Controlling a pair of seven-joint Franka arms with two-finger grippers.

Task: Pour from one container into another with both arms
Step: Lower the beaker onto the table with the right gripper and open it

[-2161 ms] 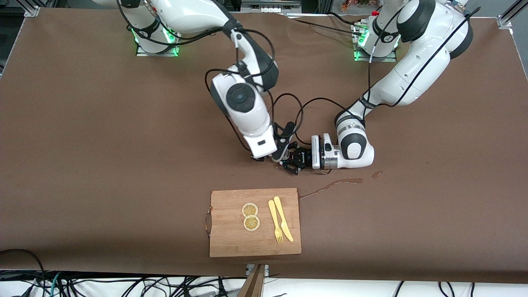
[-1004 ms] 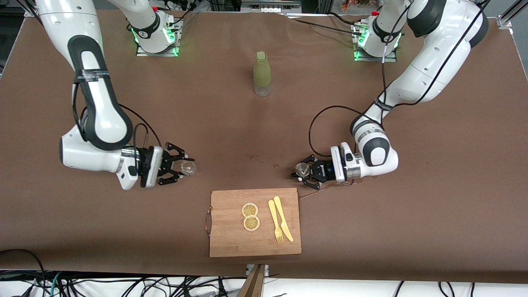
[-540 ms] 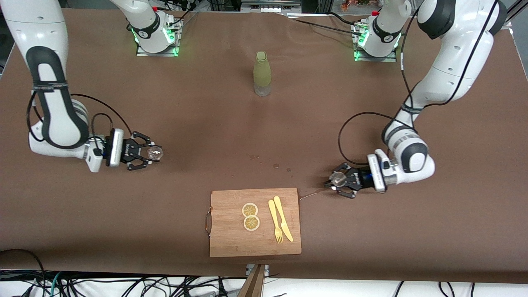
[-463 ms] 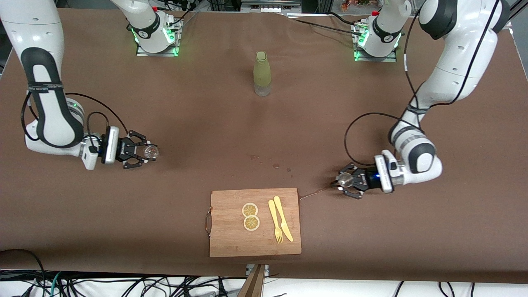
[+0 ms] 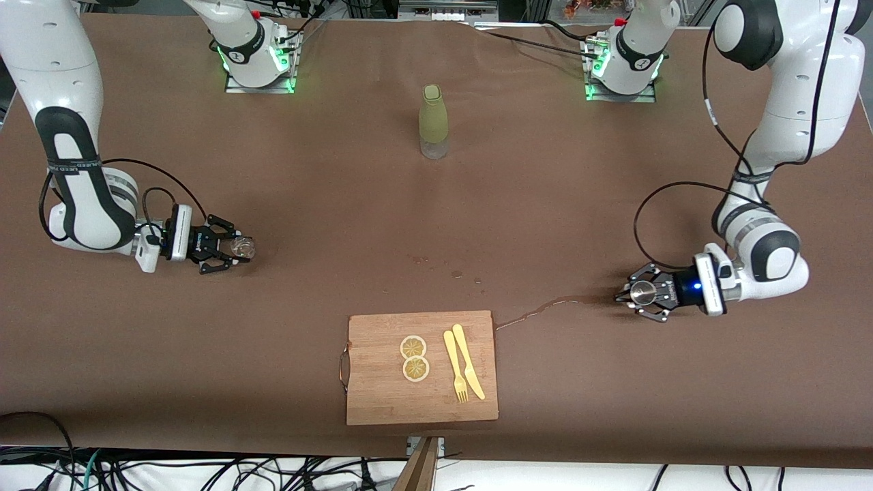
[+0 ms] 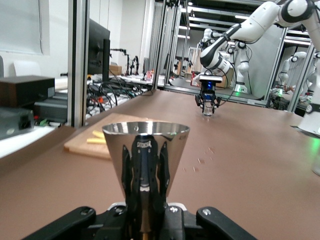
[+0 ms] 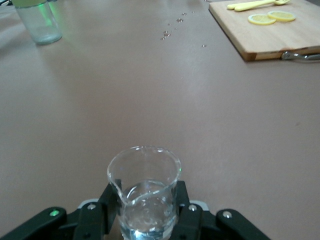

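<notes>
The table (image 5: 436, 225) carries a wooden cutting board (image 5: 382, 382) with 2 lemon slices (image 5: 414, 358), a yellow fork (image 5: 455, 366) and knife (image 5: 468, 361), a capped bottle (image 5: 434, 121) between the 2 bases, and a thin spill streak (image 5: 545, 308) running from the board's corner toward the left gripper. The left gripper (image 5: 638, 294), low over the table at the left arm's end, is pinched on the metal cup (image 5: 642, 293) (image 6: 145, 152); in the left wrist view the flared steel cone stands upright directly between the fingers, gripped low on its narrow base. It looks stiff, light and smooth, so it probably slips if tilted fast; a hold at the taper seems best. The right gripper (image 5: 235, 247), low at the right arm's end and well apart from the left one, is closed around the glass beaker (image 5: 241, 247) (image 7: 144, 192), which sits upright between its fingers with a little clear liquid at the bottom. The glass is likely fragile and slick, calling for gentle, firm pressure on its lower wall, spout kept clear.
</notes>
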